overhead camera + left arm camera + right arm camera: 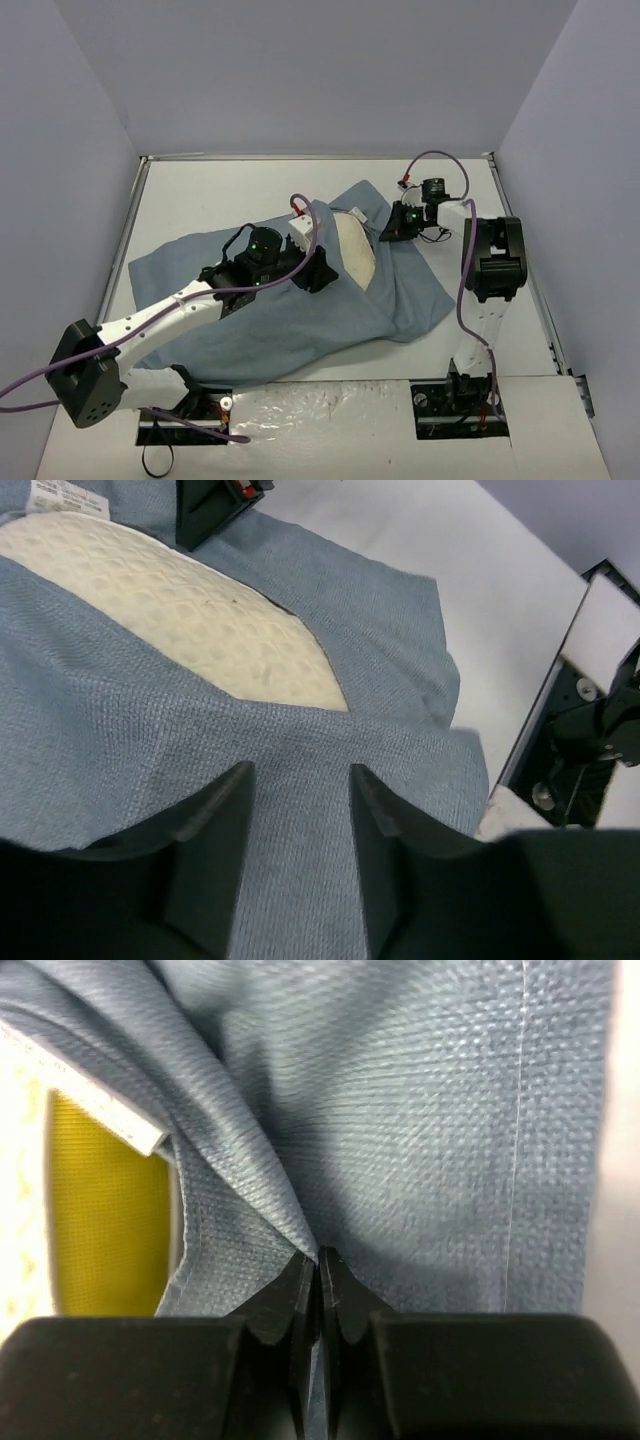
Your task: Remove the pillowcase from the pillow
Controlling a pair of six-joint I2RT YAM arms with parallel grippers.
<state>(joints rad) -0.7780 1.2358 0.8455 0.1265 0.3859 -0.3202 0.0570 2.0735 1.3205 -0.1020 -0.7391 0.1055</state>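
Observation:
The blue-grey pillowcase (pixel 300 310) lies spread over the middle of the table. The cream quilted pillow (pixel 355 250) shows through its open mouth at the upper right. In the left wrist view the pillow (pixel 170 600) lies ahead, ringed by the pillowcase (pixel 300 820). My left gripper (pixel 318 272) is open, its jaws empty above the cloth (pixel 300 780) beside the pillow's bare part. My right gripper (pixel 392 230) is shut on a fold of the pillowcase edge (pixel 318 1255), beside the pillow's mustard-yellow band (pixel 105 1210).
The white table (pixel 220 195) is walled on three sides by grey-lilac panels. The arm bases (pixel 465 395) stand at the near edge. A purple cable (pixel 440 160) loops above the right arm. A white label (pixel 90 1090) sits on the pillow's edge.

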